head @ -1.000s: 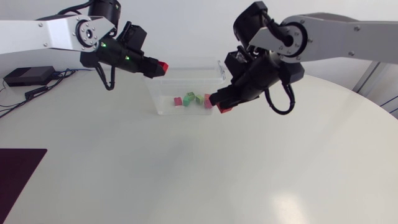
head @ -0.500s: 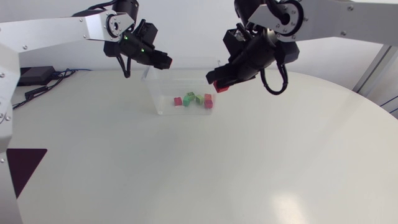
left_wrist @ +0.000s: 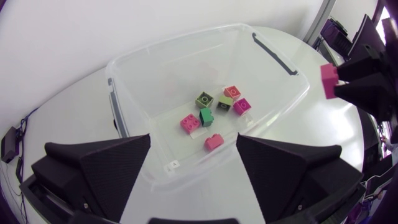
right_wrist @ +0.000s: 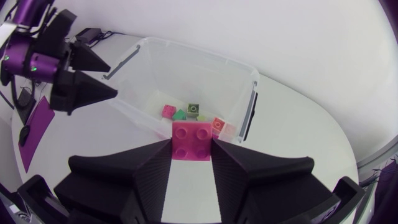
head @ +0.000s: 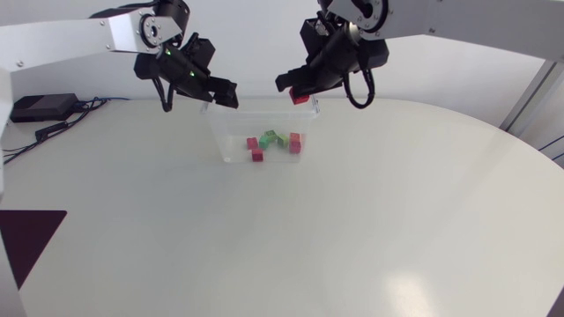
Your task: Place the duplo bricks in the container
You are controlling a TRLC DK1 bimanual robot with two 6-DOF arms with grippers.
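Bricks (head: pixel 270 139) inside clear container (head: pixel 227 121)

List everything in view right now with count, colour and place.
table: one, white, under everything
container: one, clear plastic, table's far middle
bricks in container: seven, pink, red, magenta and greens, loose on its floor
held brick: one, pink, above the container's rim on the right arm's side
black box: one, black, table's far left, cabled
mat: one, dark purple, table's left edge
left end effector: one, black, open and empty, above the container's opposite rim
right end effector: one, black, shut on the held brick
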